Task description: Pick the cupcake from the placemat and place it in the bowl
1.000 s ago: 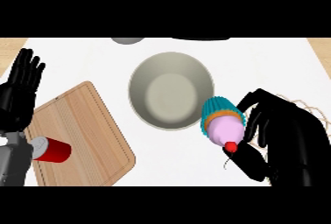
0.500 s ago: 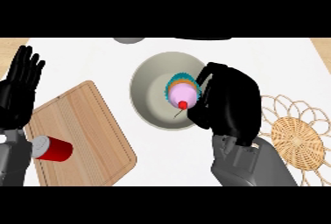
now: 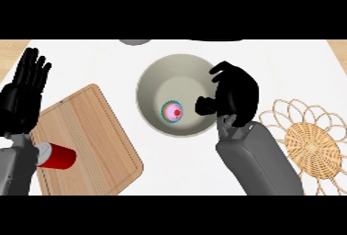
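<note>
The cupcake [image 3: 173, 111], with pink frosting, a red cherry and a teal wrapper, lies inside the grey bowl [image 3: 163, 78] near its front wall. My right hand [image 3: 234, 94] hovers over the bowl's right rim, just right of the cupcake, fingers relaxed and apart from it. The woven wicker placemat [image 3: 308, 142] lies to the right with nothing on it. At the left edge my left hand [image 3: 24, 96] rests open, fingers up.
A wooden cutting board [image 3: 88, 142] lies left of the bowl. A red can stands upright at the board's left edge, by my left forearm. A grey object [image 3: 136, 42] shows at the counter's far edge.
My right hand carried the cupcake leftward over the bowl, then let it go; the cupcake now lies in the bowl and the hand has drawn back to the right rim.
</note>
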{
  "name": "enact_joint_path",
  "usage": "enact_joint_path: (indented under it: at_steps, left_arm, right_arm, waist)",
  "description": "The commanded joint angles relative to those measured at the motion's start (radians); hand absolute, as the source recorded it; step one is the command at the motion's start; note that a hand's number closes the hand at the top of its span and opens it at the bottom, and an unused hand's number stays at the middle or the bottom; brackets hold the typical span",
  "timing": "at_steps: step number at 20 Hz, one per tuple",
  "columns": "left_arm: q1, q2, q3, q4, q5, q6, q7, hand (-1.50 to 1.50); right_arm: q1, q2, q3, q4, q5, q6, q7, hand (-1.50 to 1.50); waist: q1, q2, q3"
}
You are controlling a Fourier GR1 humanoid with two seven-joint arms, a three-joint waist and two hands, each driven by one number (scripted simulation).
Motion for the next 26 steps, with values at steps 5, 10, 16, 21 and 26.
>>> enact_joint_path:
  at_steps: [5, 10, 16, 21, 26]
  left_arm:
    - [-0.024, 0.0, -0.007, 0.0, -0.008, 0.007, 0.016, 0.0]
    - [0.062, -0.027, -0.009, -0.048, -0.004, 0.014, 0.002, 0.0]
    - [0.036, 0.003, 0.035, -0.041, 0.013, 0.026, 0.034, 0.0]
    - [0.05, 0.047, 0.061, -0.045, 0.027, -0.004, 0.055, 0.0]
    - [0.087, 0.007, 0.045, -0.035, 0.011, 0.004, -0.002, 0.0]
  right_arm:
    - [-0.029, 0.01, -0.017, 0.111, -0.02, -0.486, 0.02, -1.5]
    - [-0.004, 0.01, -0.061, 0.079, 0.145, -0.626, 0.005, -1.5]
    - [0.16, 0.01, -0.119, -0.111, 0.257, -0.689, 0.024, -1.5]
    - [0.41, 0.01, -0.077, -0.382, 0.254, -0.71, -0.001, -1.5]
    - [0.713, 0.01, -0.05, -0.683, 0.214, -0.68, -0.109, -1.5]
  waist:
    - [0.004, 0.002, 0.001]
    - [-0.016, -0.013, 0.001]
    - [-0.059, -0.021, 0.001]
    - [-0.067, -0.021, 0.001]
    - [-0.069, -0.018, 0.0]
